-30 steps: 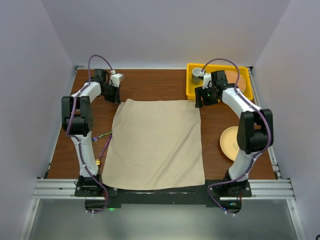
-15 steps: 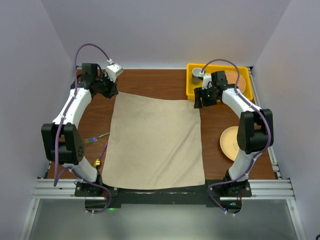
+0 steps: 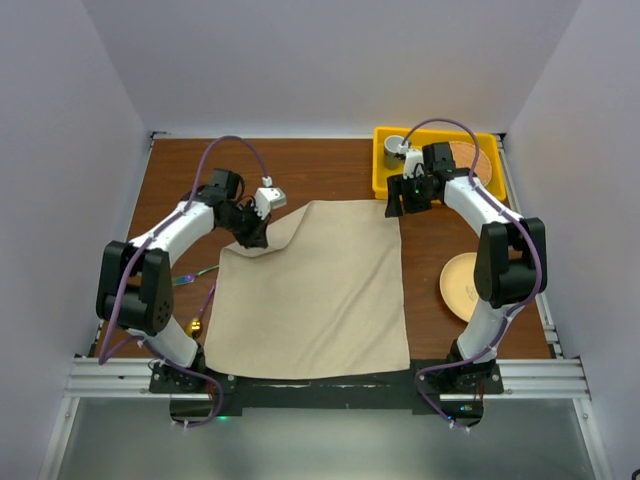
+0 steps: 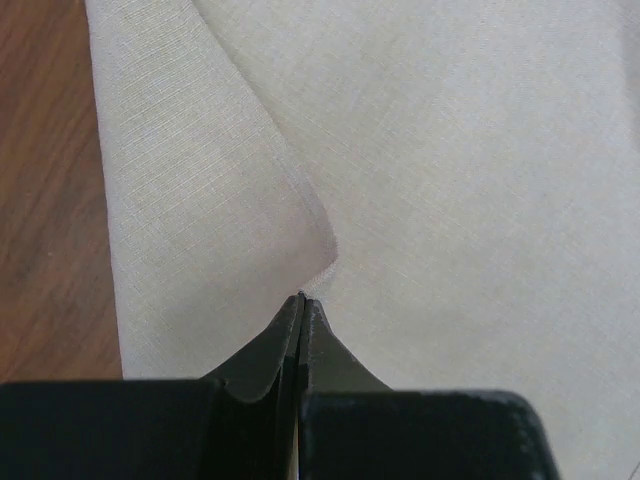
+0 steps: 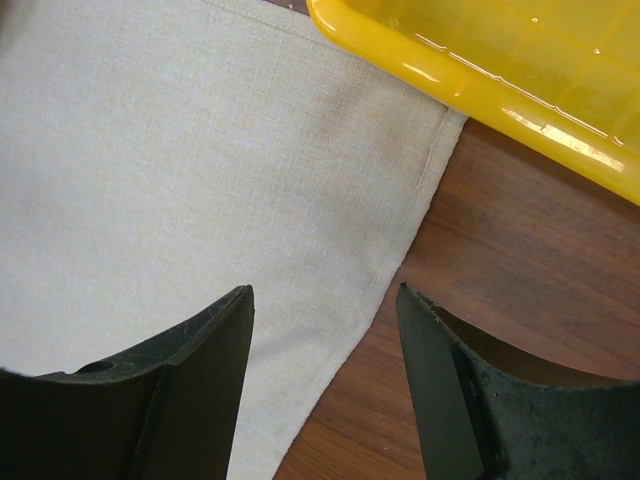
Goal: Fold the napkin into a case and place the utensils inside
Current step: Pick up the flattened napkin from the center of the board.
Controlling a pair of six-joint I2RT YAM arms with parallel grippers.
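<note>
Two arms at the napkin (image 3: pixel 320 300). Top view: left gripper (image 3: pixel 251 236) on its far-left corner, which is lifted and curled inward; right gripper (image 3: pixel 400 206) over the far-right corner, beside yellow bin (image 3: pixel 379 172). Left wrist: jaws pinched tight on a cloth fold. Right wrist: jaws apart, holding nothing, napkin corner beneath.

The left claw (image 3: pixel 253 236), near the upper left corner of the top view a second ago, has swung down and to the right, toward the centre-left of the frame. It has carried the napkin (image 3: pixel 320 295)'s upper-left corner along, pinched between its closed fingers. That corner now curls over the cloth, and the upper-left edge runs as a slant. More bare desk (image 3: pixel 200 170) shows in the upper left. The left arm (image 3: pixel 130 290)'s elbow has dropped toward the lower left.
</note>
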